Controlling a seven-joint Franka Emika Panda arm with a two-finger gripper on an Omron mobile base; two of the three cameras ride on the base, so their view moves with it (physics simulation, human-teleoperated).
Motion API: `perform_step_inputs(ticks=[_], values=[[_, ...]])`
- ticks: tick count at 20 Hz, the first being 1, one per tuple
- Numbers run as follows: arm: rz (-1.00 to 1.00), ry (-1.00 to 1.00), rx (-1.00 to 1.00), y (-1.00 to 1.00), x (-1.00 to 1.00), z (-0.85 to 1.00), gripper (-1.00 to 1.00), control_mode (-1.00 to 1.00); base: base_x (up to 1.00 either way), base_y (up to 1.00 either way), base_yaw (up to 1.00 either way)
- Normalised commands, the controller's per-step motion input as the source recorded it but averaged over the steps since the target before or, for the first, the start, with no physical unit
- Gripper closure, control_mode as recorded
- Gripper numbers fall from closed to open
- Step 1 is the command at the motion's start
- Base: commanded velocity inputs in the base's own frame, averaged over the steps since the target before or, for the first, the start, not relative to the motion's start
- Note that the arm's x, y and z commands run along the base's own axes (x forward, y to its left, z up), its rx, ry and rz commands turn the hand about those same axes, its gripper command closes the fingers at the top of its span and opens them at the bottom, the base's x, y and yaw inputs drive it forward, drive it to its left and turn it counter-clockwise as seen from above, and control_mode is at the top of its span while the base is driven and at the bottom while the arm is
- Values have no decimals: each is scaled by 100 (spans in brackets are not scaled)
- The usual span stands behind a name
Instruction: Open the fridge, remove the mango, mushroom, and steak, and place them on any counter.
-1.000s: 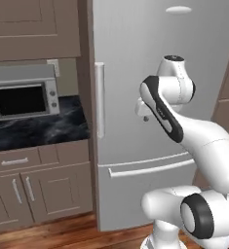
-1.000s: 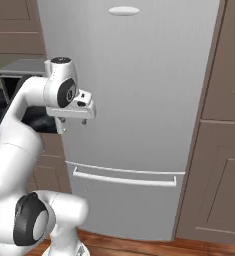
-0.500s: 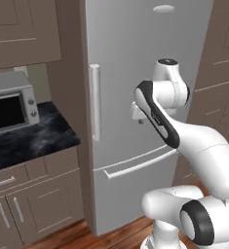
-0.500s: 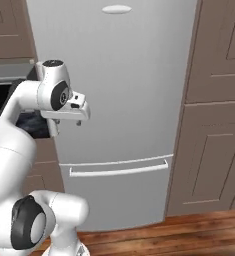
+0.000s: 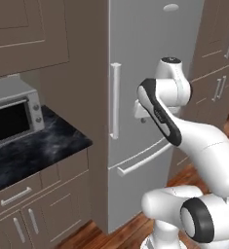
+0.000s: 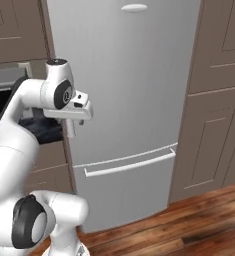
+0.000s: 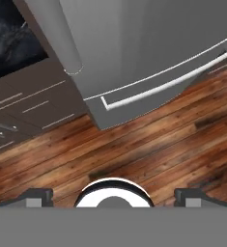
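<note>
The fridge point(image 5: 150, 97) stands closed, so the mango, the mushroom and the steak are judged to be inside it, hidden by the door. The step in hand is to reach the long vertical handle point(image 5: 115, 99) at the left edge of the door.

The gripper point(image 6: 70, 128) hangs in front of the door, near this handle but apart from it, and points down to the floor. In the hand view the two fingertips point(image 7: 37, 195) stand wide apart at the bottom with nothing between them, so the gripper is released and empty.

To do this step well, the hand probably must turn from downward to forward, so that the fingers come around the bar from both sides. It is better to take the bar near its middle and pull outward on the arc of the door. The base should leave room for the door to swing.

Compared with one second ago, the whole picture has shifted. The camera has moved with the base: the fridge now looks more oblique, and the microwave point(image 5: 11, 119) and the counter point(image 5: 33, 151) sit slightly further right. The arm pose looks nearly the same.
</note>
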Motion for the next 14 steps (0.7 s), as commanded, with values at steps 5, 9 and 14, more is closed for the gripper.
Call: perform_step_inputs(ticks=[5, 9, 14], values=[[-1, -1, 0, 15, 9, 0, -100, -100, 28, 33, -10], [2, -26, 0, 38, -4, 0, -100, -100, 0, 0, 0], [6, -42, 0, 31, -12, 0, -100, -100, 0, 0, 0]])
